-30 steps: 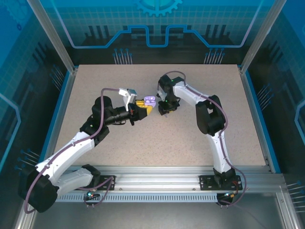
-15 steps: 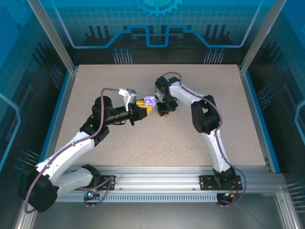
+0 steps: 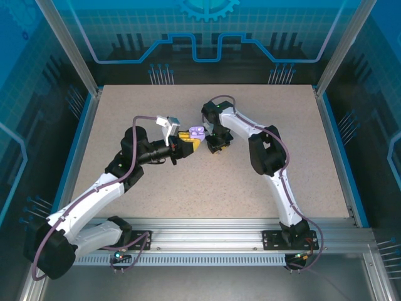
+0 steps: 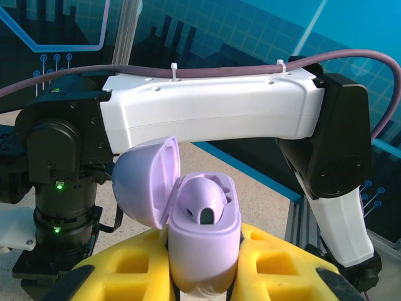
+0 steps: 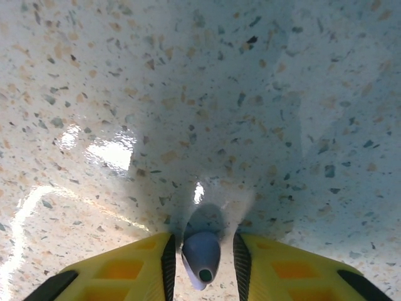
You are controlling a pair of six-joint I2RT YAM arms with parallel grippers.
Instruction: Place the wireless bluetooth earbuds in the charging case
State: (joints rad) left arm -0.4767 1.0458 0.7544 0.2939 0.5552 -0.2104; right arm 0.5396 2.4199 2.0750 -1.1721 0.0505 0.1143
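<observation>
Risks first.
- Left jaws: closed tight on the lilac charging case [image 4: 203,241], which stands upright between the yellow fingers [image 4: 269,263] with its lid [image 4: 147,182] swung open to the left.
- Right jaws: narrow, closing on a lilac earbud [image 5: 200,251] not yet gripped between their tips, over bare desk [image 5: 188,94]. In the overhead view they sit just beside the case, on its right.
- Slip: the earbud is small and rounded and not yet held, resting on the desk between the fingertips. Once it is lifted, a knock or a slight slackening would drop it onto the desk.
- Misalignment: the earbud must enter its socket stem-down. If it arrives tilted it will sit proud or jam.
- Collision: the two sets of yellow fingers are close. The right fingers could catch the lid, or push the case askew in the left grip.
- Socket state: something lilac with a dark oval [image 4: 203,210] sits inside the case. It may be an earbud already seated, but the left wrist view is too tight to be sure. Aiming for a filled socket would be wasted effort.

Change from one second ago.
- The right arm [image 3: 263,153] has drawn in leftward, elbow and wrist both closer to the case.
- The right jaws have narrowed.
- The left arm [image 3: 100,188] and the case have not moved.
</observation>
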